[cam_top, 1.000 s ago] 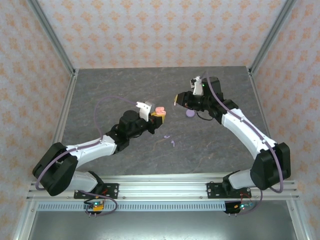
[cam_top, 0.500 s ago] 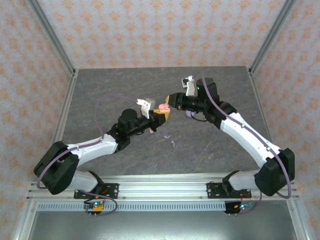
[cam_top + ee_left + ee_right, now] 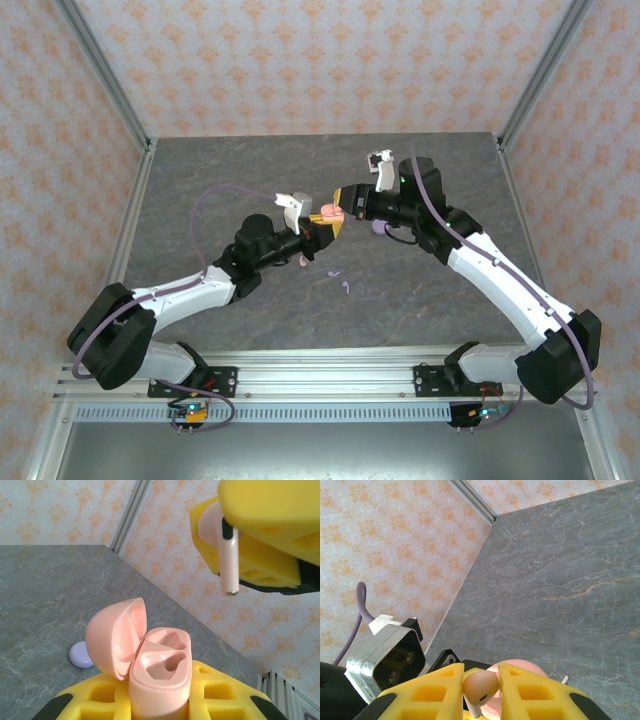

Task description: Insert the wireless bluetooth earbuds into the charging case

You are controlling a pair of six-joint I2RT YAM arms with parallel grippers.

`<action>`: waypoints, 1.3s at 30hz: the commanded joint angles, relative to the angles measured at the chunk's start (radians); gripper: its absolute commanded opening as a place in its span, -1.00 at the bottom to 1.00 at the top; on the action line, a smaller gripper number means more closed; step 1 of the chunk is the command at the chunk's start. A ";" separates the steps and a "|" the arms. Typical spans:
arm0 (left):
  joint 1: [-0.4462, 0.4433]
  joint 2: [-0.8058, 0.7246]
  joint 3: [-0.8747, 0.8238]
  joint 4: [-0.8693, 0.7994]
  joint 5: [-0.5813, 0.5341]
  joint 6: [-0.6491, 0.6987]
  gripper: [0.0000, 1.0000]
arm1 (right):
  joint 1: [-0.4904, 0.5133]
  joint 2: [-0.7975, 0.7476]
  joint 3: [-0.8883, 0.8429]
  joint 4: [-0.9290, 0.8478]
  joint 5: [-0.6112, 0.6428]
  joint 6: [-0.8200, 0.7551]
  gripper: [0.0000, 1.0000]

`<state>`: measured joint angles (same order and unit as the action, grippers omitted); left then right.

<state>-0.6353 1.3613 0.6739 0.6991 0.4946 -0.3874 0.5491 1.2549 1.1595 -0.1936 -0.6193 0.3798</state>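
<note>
I see my left end effector (image 3: pixel 160 702) clamped on the open pink case (image 3: pixel 161 660). My right end effector (image 3: pixel 480 692) pinches a pink earbud (image 3: pixel 228 555) near above it, not touching, over the table (image 3: pixel 45 595).

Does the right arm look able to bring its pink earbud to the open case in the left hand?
Probably yes. The right hand holds the earbud stem down above the open case, gripped by the left hand; its sockets look empty and nothing lies between.
</note>
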 commanded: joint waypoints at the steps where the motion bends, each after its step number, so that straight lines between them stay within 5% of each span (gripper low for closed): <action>1: -0.012 -0.038 0.040 0.034 0.031 -0.013 -0.92 | 0.011 -0.021 0.015 0.020 0.017 -0.030 -0.55; 39: -0.016 -0.062 0.081 -0.048 0.005 0.023 -0.93 | 0.032 -0.017 0.041 -0.085 0.013 -0.109 -0.54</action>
<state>-0.6483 1.3312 0.7193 0.6514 0.5163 -0.3916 0.5735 1.2549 1.1629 -0.2474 -0.6125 0.3016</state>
